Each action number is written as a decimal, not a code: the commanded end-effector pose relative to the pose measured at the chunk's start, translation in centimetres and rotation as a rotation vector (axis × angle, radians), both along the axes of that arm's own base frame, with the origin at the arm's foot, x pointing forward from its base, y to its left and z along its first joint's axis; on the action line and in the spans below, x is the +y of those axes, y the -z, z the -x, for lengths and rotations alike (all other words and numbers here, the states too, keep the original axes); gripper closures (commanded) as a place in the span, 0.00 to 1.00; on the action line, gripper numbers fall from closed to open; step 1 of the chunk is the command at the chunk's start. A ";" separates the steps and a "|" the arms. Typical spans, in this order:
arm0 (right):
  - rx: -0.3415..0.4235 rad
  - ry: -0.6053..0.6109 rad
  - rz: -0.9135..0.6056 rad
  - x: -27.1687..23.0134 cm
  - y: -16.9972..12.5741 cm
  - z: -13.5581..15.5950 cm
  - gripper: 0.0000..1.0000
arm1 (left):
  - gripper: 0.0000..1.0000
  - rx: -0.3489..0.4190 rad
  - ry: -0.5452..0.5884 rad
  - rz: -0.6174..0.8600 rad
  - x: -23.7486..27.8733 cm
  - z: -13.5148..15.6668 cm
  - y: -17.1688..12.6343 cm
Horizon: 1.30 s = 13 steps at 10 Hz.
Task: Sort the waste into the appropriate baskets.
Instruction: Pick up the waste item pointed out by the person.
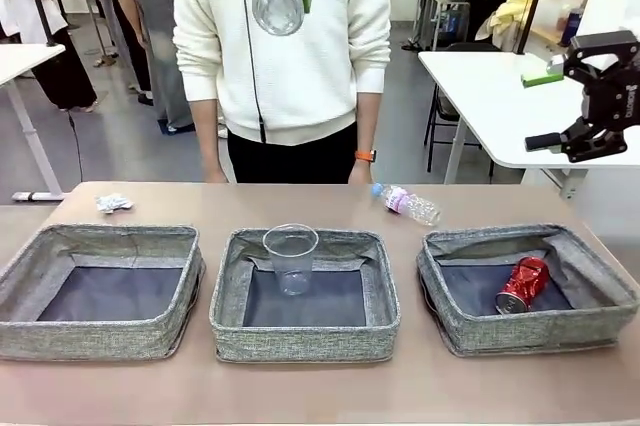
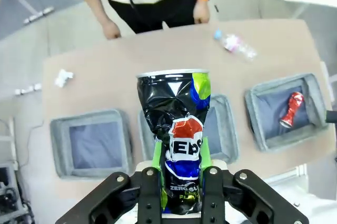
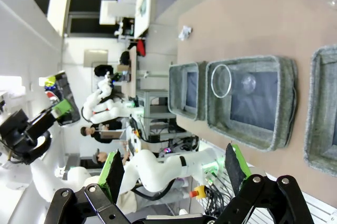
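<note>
Half of middle basket (image 2: pixel 226 124) behind can (image 2: pixel 176 108)

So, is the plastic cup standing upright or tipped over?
Upright. The clear plastic cup stands inside the middle basket, with its open rim facing up.

I am looking across the brown table (image 1: pixel 300 391) at a grey floor (image 1: pixel 110 151) running beyond its far edge. A white table (image 1: pixel 490 96) is standing beyond its far right corner, and a white desk (image 1: pixel 15 58) is showing far left.
</note>
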State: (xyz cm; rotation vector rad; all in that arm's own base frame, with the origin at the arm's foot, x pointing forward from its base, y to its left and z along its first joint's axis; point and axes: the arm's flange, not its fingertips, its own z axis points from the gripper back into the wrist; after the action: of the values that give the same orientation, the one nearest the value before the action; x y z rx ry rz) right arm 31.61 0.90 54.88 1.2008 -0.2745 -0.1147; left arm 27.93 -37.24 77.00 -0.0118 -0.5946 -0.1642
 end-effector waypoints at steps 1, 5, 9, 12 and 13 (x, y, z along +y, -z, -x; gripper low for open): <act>0.012 0.002 -0.014 0.2 -0.4 0.0 0.00 | 0.71 -0.069 0.014 -0.012 -0.4 1.0 -0.1; 0.012 0.002 -0.014 0.2 -0.4 0.0 0.00 | 0.71 -0.064 0.001 -0.014 -0.4 0.8 -0.8; 0.012 0.002 -0.014 0.2 -0.4 0.0 0.00 | 0.71 -0.064 0.001 -0.014 -0.4 0.8 -0.8; 0.012 0.002 -0.014 0.2 -0.4 0.0 0.00 | 0.71 -0.064 0.001 -0.014 -0.4 0.8 -0.8; 0.012 0.002 -0.014 0.2 -0.4 0.0 0.00 | 0.71 -0.064 0.001 -0.014 -0.4 0.8 -0.8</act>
State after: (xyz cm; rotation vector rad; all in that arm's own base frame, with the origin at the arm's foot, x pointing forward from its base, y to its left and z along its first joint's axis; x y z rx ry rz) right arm 31.62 0.89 54.86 1.2010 -0.2740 -0.1152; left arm 27.25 -38.19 77.48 0.0104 -0.6635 -0.1705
